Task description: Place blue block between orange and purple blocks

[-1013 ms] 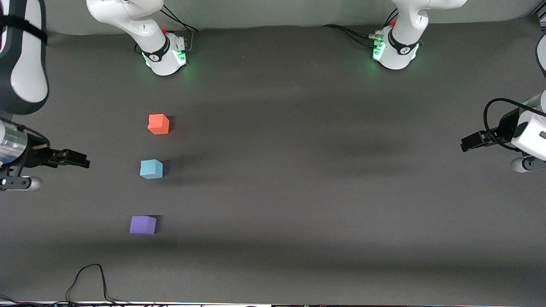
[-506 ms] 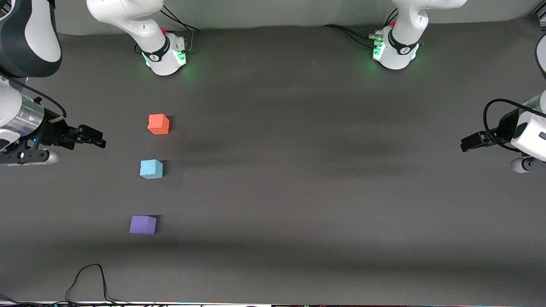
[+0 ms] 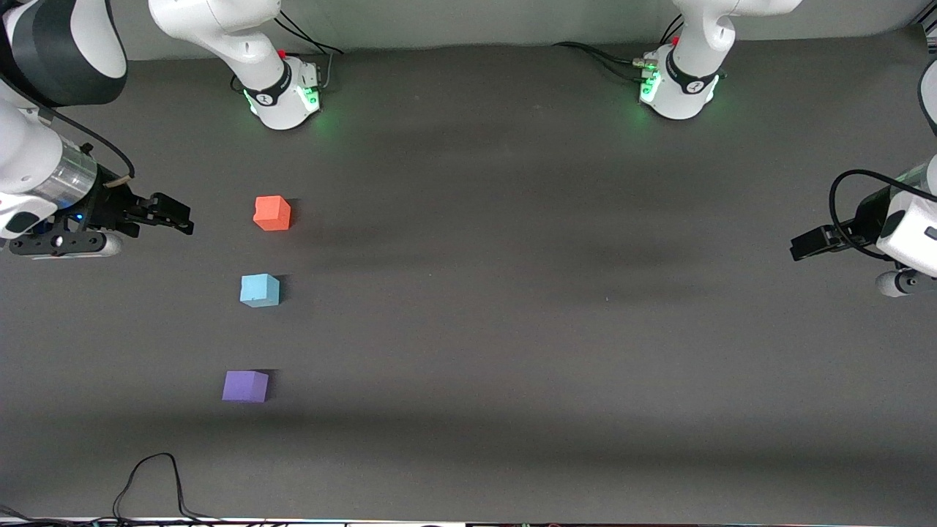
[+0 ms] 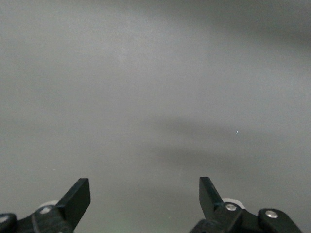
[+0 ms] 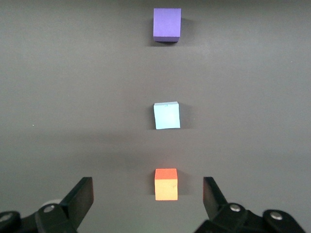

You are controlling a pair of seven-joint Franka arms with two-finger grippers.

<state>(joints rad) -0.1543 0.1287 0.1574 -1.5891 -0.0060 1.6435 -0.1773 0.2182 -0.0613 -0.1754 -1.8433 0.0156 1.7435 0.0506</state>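
Three blocks in line: orange block (image 3: 272, 213) at 12 o'clock, blue block (image 3: 260, 290) between, purple block (image 3: 245, 386) at 6. Right gripper (image 3: 176, 217) spread, empty, beside the orange; left gripper (image 3: 804, 247) spread, waiting.

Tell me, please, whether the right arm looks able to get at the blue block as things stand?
Probably yes. The right gripper is open over bare table at the right arm's end, and the blue block sits apart from the orange block and purple block, nothing between.

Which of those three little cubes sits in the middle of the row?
The light blue matte cube: the orange-red cube lies farther from the front camera, the violet-purple cube nearer.
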